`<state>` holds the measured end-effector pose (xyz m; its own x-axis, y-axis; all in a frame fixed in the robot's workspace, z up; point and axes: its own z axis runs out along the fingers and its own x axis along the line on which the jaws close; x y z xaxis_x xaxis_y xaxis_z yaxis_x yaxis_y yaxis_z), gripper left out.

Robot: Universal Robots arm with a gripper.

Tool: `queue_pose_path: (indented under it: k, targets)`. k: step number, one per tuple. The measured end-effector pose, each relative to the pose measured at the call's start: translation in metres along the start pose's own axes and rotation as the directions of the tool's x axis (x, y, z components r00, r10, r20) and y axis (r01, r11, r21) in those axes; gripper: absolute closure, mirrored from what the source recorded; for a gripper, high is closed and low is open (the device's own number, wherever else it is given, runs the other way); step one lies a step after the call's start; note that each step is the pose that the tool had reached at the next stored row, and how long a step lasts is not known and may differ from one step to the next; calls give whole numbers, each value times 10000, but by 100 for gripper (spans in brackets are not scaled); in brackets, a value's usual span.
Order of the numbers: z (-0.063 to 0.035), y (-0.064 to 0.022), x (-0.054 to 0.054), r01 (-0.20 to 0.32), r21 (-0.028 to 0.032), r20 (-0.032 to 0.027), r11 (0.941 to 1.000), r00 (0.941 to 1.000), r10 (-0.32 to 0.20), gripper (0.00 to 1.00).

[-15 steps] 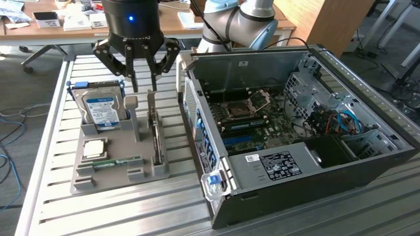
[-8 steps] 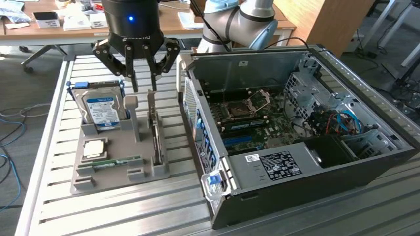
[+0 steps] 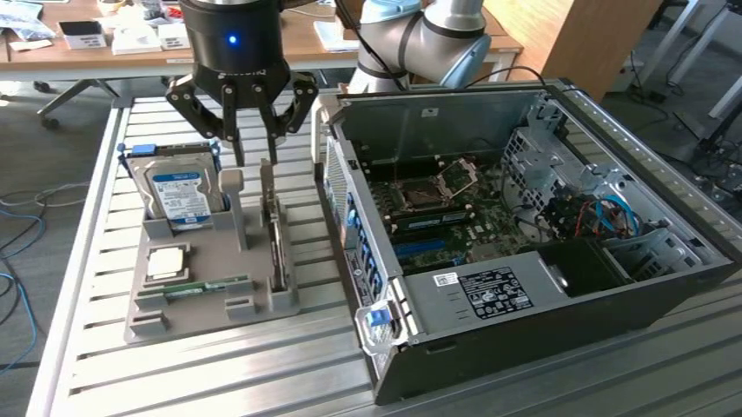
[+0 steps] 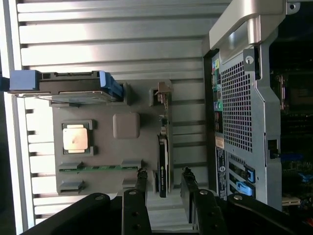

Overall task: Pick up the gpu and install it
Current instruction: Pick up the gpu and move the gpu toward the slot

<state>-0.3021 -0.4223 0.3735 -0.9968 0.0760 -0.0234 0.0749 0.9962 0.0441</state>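
The gpu (image 3: 276, 243) stands on its edge in a slot of the grey holder tray (image 3: 232, 304), a thin dark card with green board and a silver bracket at its far end. In the wrist view the gpu (image 4: 164, 156) is seen edge-on. My gripper (image 3: 259, 149) hangs over the card's far end, open. In the wrist view the gripper (image 4: 165, 181) has one dark finger on each side of the card's line, and nothing is held. The open computer case (image 3: 522, 226) lies just to the exterior view's right of the tray, motherboard exposed.
On the same tray stand a hard drive (image 3: 180, 187) with a blue-white label, a CPU (image 3: 168, 261) and a narrow green RAM stick (image 3: 203, 288). A grey post (image 3: 232, 187) rises beside the gpu. The case's rear panel (image 4: 244, 98) sits close to the tray. All rest on a slatted metal table (image 3: 174, 382).
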Motion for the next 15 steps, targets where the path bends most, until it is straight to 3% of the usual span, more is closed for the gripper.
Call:
queue_pose_path:
  k: [15]
  targets:
    - [27,0,-18,1,-1,1,10000,10000,-1,58]
